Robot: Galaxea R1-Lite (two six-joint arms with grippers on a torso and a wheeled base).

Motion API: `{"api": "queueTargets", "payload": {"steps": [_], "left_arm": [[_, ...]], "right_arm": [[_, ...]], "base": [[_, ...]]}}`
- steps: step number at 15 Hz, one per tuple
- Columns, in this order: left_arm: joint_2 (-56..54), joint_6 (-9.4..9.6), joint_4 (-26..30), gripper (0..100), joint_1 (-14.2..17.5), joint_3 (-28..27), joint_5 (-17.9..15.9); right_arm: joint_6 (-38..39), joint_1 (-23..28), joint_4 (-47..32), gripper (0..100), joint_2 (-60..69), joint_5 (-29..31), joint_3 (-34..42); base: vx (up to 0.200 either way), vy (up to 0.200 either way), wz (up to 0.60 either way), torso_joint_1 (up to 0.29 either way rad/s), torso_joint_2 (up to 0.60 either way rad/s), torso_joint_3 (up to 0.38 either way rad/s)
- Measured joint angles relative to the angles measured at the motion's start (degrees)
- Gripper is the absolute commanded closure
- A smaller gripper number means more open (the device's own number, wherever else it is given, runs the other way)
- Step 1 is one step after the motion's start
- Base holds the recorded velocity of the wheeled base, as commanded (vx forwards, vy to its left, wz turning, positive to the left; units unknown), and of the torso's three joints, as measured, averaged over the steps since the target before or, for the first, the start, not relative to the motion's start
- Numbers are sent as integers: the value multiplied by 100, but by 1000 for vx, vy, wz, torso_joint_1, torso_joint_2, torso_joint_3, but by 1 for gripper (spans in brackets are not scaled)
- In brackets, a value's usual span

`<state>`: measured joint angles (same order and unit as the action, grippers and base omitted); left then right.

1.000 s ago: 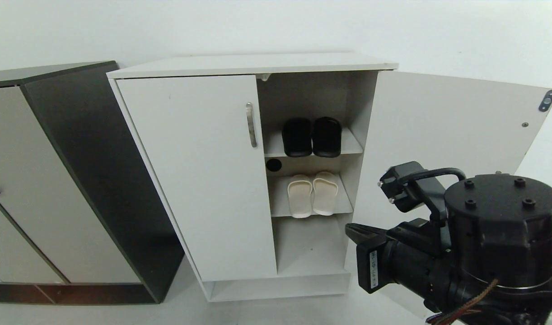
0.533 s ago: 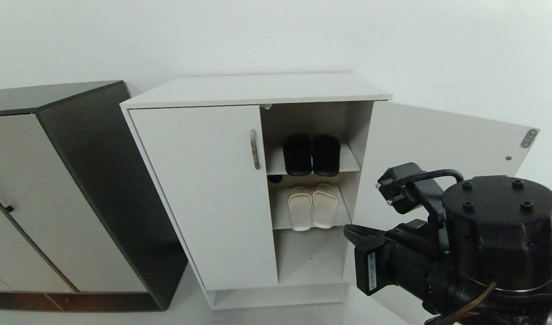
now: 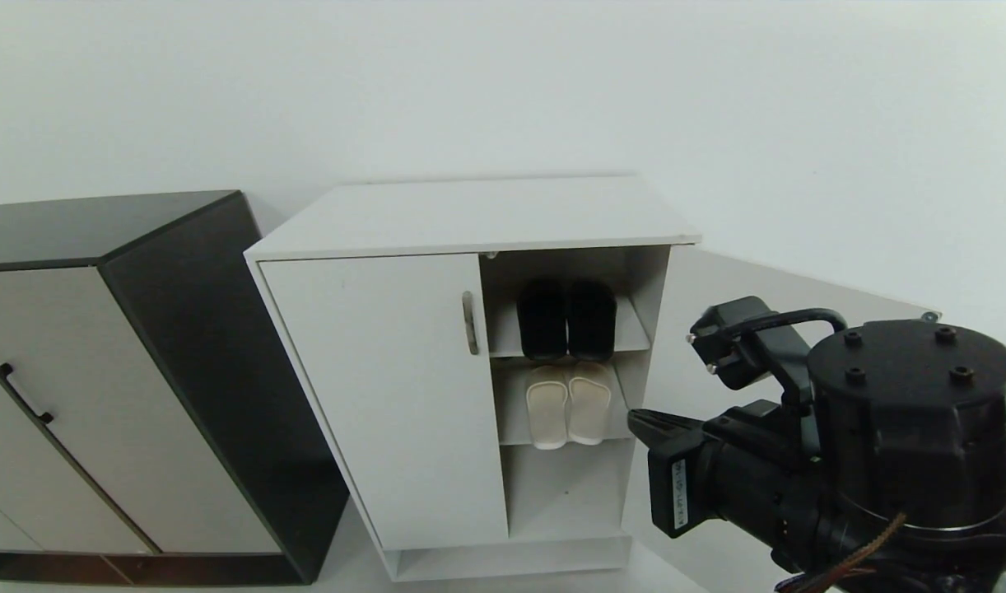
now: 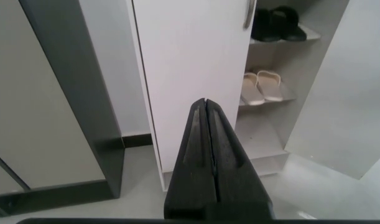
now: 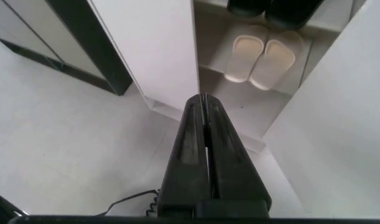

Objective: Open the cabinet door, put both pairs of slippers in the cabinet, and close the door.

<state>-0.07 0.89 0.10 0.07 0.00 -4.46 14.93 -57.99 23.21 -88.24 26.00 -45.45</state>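
White cabinet [image 3: 470, 216] open | black slippers [image 3: 566, 319] shelved above cream slippers [image 3: 567, 403]

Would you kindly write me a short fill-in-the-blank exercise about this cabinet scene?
The black slippers sit on the shelf directly ____ the cream slippers.
The white cabinet's right door stands ____.
The left door, with the metal handle, is ____.
The left claw is ____.
Missing words: above; open; closed; shut.
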Motion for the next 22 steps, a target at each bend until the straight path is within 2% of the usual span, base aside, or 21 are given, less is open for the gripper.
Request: {"api": "queueTargets", "payload": {"steps": [16, 20, 22], "left_arm": [[0, 0, 0, 100, 2, 0, 0], [0, 0, 0, 100, 2, 0, -2], [0, 0, 0, 100, 2, 0, -2]], "right_arm": [[-35, 0, -1, 100, 0, -20, 39], [-122, 0, 38, 100, 0, -46, 116], [-123, 0, 65, 100, 0, -46, 133]], "base": [[0, 0, 0, 228, -541, -312], [0, 0, 0, 62, -132, -70], [0, 0, -600, 12, -10, -5]]}}
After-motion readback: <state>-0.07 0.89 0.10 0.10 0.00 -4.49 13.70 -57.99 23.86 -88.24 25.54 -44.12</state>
